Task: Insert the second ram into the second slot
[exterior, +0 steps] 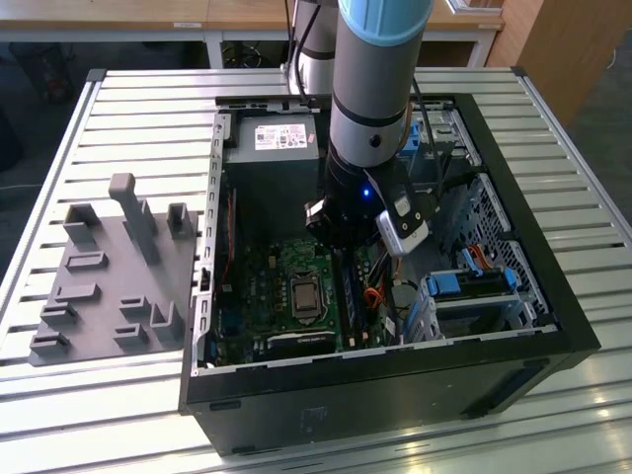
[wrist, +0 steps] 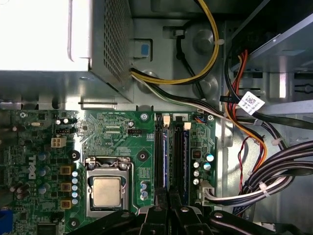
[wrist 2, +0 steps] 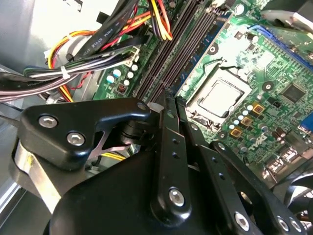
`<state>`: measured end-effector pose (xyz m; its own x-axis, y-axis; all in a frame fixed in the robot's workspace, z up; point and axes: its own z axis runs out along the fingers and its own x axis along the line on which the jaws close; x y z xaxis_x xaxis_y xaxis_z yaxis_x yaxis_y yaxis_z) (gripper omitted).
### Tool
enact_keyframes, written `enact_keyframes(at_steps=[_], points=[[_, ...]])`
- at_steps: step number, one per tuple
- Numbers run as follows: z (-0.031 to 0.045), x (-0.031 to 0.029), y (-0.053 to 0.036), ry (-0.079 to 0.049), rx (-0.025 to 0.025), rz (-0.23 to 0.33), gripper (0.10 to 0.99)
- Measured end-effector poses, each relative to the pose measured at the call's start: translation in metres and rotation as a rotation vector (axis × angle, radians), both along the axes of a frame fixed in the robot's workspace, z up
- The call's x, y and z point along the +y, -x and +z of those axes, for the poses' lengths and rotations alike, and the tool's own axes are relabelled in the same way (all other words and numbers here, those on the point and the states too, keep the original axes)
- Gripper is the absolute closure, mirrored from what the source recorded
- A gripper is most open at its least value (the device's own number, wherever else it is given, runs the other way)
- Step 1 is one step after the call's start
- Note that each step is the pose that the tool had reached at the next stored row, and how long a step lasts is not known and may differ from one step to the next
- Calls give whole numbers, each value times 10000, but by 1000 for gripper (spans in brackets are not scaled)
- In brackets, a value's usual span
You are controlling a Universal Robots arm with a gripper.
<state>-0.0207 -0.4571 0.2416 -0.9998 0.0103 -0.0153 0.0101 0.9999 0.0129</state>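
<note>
While sunk inside case (exterior: 395, 395), hangs gripper (wrist 2: 169, 98) over slots (wrist 2: 166, 54), jaws narrow, nothing visible between. Cannot tell whether tips touch ram (wrist: 167, 156). Stands upright among them on green board (wrist: 117, 142), blue, just beside socket (exterior: 301, 293), at 3 o'clock from it in exterior view.

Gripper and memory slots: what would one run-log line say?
grey robot arm: inside open black computer case | black gripper: shut, over black memory slots | thin blue ram sticks: appear seated in slots

The slatted metal bench (exterior: 128, 118) is unevenly lit. Beyond the bench stand wooden-topped tables (exterior: 109, 14). Dark floor (exterior: 604, 118) borders the bench.
</note>
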Motion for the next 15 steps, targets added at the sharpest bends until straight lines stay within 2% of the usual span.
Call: enact_keyframes(at_steps=[15], points=[[-82,0,-5,0,0,0,957]])
